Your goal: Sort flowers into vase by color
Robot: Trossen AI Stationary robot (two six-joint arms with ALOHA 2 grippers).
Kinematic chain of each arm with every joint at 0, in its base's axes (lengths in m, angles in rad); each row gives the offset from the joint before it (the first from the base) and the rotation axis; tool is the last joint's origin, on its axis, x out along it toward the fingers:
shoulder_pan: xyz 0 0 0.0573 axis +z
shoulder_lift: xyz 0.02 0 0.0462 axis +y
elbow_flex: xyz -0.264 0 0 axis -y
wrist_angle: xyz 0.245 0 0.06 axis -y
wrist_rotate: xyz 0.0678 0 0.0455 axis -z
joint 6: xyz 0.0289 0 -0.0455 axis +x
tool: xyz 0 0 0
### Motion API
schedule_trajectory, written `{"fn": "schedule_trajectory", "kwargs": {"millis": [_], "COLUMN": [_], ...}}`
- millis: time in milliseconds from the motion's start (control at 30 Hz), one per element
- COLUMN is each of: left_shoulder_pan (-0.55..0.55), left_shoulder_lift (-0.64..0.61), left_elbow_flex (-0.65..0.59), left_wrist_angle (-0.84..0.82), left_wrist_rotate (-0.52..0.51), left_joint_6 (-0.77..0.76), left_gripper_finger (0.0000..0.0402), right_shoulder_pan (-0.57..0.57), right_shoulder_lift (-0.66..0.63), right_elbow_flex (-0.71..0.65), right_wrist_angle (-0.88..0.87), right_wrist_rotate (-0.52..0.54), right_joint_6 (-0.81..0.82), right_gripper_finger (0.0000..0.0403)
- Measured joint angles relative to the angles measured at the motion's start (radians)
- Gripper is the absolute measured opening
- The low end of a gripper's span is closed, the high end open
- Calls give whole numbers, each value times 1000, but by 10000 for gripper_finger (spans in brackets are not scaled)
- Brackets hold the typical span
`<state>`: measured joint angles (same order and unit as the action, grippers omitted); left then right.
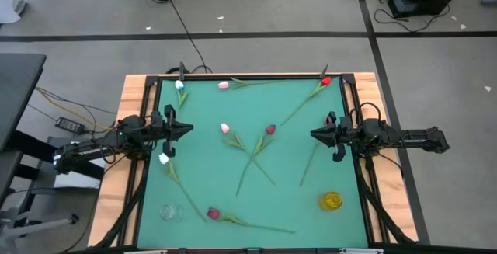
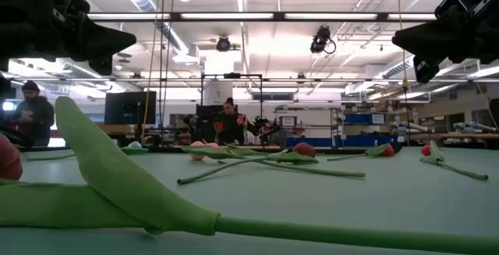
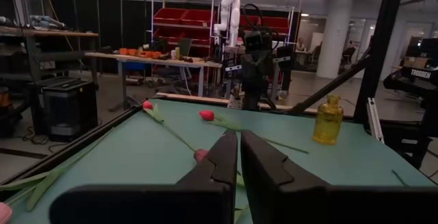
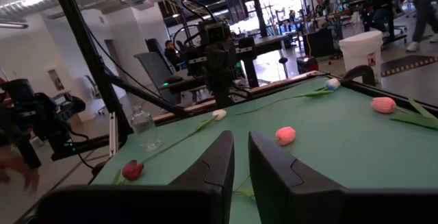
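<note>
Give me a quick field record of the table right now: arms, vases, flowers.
left gripper: above the table's left side, jaws shut, holding nothing
right gripper: above the right side, jaws nearly shut, empty
yellow glass vase: upright, near right corner, empty
clear glass vase: near left corner, empty
artificial tulips with green stems: all lying on the green mat, none in a vase

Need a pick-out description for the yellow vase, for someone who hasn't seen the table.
Start at the green table mat in the high view and go to its near edge on the right arm's side. The yellow vase stands there, below the right gripper. It is the only yellow thing; the clear glass vase stands at the opposite near corner.
</note>
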<state>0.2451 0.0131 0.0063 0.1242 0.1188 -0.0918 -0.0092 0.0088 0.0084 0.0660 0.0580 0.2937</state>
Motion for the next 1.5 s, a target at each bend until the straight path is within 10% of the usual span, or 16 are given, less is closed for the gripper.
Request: {"fn": "schedule_trajectory", "kwargs": {"millis": [500, 867, 1000, 1167, 1500], "left_shoulder_pan": [0, 0, 0, 0, 0], "left_shoulder_lift": [0, 0, 0, 8, 203], "left_elbow_flex": [0, 0, 0, 0, 6], "left_wrist_angle": [246, 517, 564, 449, 266], "left_wrist_rotate": [-1, -85, -183, -501, -616], "left_joint_6": [8, -59, -176, -399, -803], "left_gripper_finger": [27, 27, 27, 27, 27], "right_shoulder_pan": [0, 0, -2, -11, -76], "right_shoulder_lift": [0, 0, 5, 36, 351], "right_elbow_flex": [0, 0, 2, 15, 135], "right_wrist_angle": [17, 409, 485, 334, 109], "right_wrist_rotate": [0, 50, 252, 644, 415], "right_joint_6": [0, 0, -7, 305, 819], "right_gripper_finger": [55, 55, 55, 55, 41]}}
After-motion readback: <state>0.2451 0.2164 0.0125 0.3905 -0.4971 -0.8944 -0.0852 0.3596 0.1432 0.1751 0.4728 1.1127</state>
